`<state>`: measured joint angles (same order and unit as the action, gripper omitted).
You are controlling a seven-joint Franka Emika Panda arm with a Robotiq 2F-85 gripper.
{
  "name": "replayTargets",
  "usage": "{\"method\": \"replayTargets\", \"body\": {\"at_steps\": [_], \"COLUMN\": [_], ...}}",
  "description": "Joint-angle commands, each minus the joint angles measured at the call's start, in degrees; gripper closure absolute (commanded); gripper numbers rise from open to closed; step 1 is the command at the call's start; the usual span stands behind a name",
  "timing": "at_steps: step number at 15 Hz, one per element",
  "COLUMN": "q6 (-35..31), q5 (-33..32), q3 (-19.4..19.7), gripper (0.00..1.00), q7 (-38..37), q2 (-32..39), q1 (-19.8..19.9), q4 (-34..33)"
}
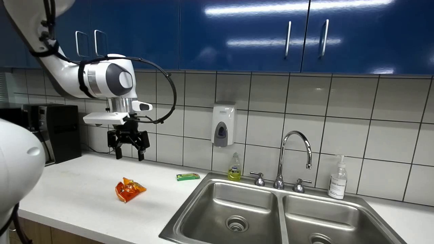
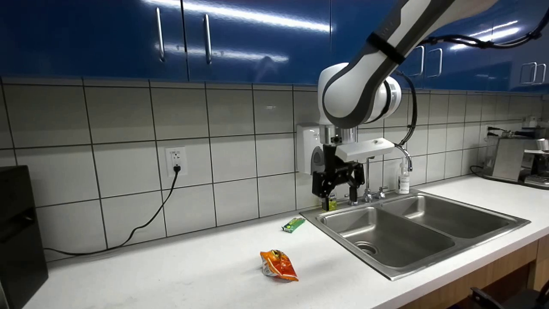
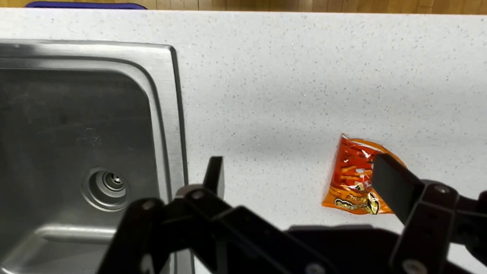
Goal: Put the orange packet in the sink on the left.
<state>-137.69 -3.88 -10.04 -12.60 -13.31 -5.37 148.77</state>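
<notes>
Up over the white counter (image 1: 76,189), a black gripper (image 1: 130,156) with fingers wide apart. Just how far up, hard to tell. Lying between the front and back edges, a crumpled orange packet (image 1: 130,190), left of the sink (image 1: 190,205) in both exterior views. Near the back edge, a little green pack (image 1: 188,176).

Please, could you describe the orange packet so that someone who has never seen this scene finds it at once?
Start from the double sink; in both exterior views, look at the white counter to its left. The packet lies there, away from the tiled wall. Its shiny orange-and-red wrapper sets it apart from the slim green pack nearer that wall.
</notes>
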Motion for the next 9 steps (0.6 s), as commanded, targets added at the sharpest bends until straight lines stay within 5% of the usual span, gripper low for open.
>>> {"method": "replayTargets", "body": {"at_steps": [1, 9], "q6": [-6.8, -13.4], "q5": [-1.2, -6.9], "q3": [-1.4, 0.0], "gripper": [0.00, 0.00], "q7": [-5.8, -18.0], "q2": [6.9, 20.4], "q1": [-0.2, -3.6], "q4": [-1.2, -7.0]}}
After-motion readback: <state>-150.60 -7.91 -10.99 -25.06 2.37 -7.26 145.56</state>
